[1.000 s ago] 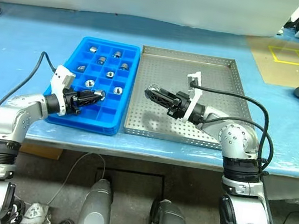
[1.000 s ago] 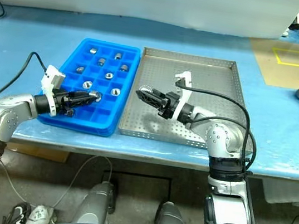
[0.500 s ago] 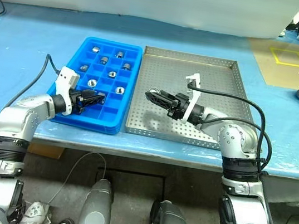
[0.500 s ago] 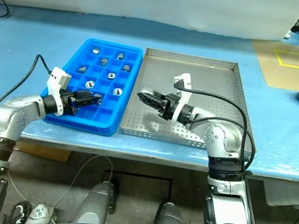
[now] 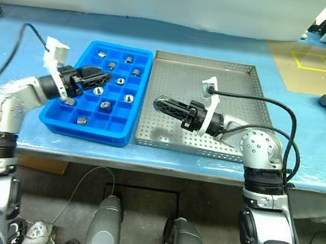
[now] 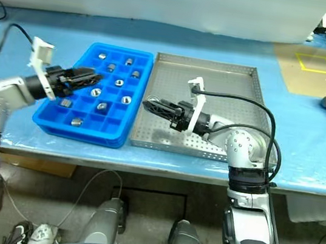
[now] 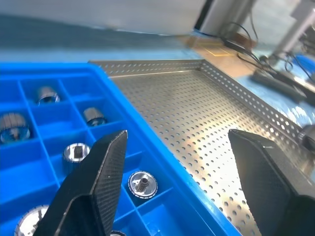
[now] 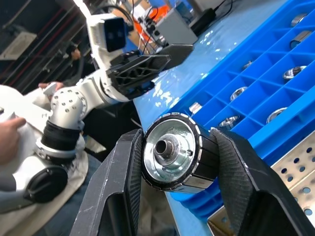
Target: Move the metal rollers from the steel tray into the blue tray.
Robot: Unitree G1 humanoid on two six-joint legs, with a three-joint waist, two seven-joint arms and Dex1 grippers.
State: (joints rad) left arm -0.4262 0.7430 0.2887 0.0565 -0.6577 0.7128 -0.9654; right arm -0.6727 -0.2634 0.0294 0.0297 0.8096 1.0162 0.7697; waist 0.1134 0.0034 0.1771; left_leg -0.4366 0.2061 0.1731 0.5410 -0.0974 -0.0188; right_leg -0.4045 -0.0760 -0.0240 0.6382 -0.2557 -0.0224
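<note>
My right gripper (image 8: 172, 162) pinched one roller (image 8: 173, 156) across its ribbed sides over the steel tray (image 5: 235, 90), the blue tray (image 5: 67, 123) at nine o'clock. It looked dense, rigid, slippery. My left gripper (image 5: 96, 77) gaped empty.

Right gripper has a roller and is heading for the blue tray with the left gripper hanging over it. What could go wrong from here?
1. The right gripper holds the roller by its curved side only; it might slip out above the steel tray.
2. The open left gripper hovers over the blue tray; the arms may collide.
3. Many compartments are filled; a drop may land on another roller.
</note>
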